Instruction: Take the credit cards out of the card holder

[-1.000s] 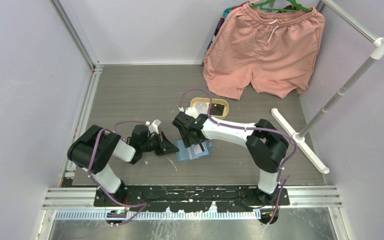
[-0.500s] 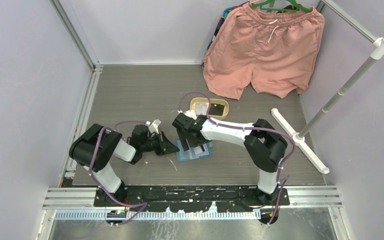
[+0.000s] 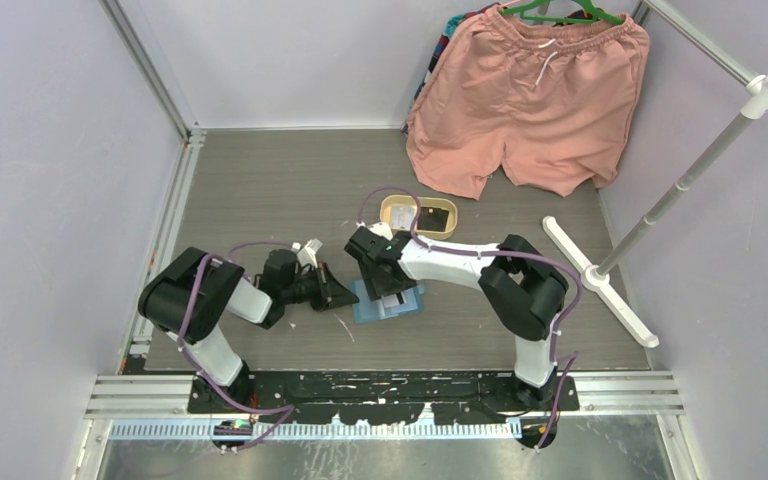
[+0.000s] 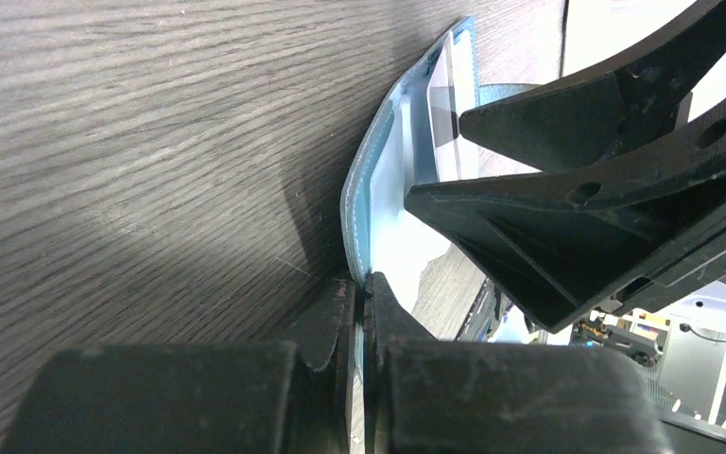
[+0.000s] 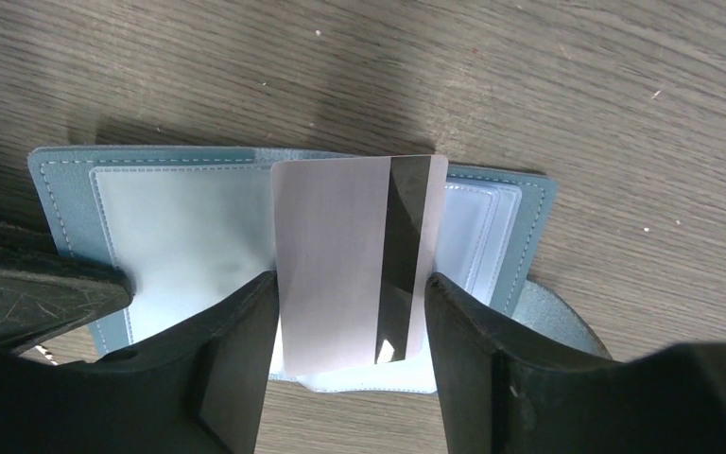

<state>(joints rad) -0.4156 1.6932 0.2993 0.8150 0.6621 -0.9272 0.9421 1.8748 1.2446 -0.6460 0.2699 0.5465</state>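
Note:
The teal-blue card holder lies open on the table, its pale inside facing up. My left gripper is shut on the holder's left edge, pinning it at the fingertips. A light credit card with a black stripe sticks out of a pocket in the right wrist view. My right gripper straddles this card, with a finger against each long edge. In the top view the right gripper sits over the holder and partly hides the card.
An oval tan tray holding a dark card sits just behind the right gripper. Pink shorts hang at the back right. A white rack foot and its pole stand on the right.
The right gripper's jaws have narrowed from wide apart onto the card's edges, and the arm has shifted slightly left. The left gripper has stayed shut on the holder.

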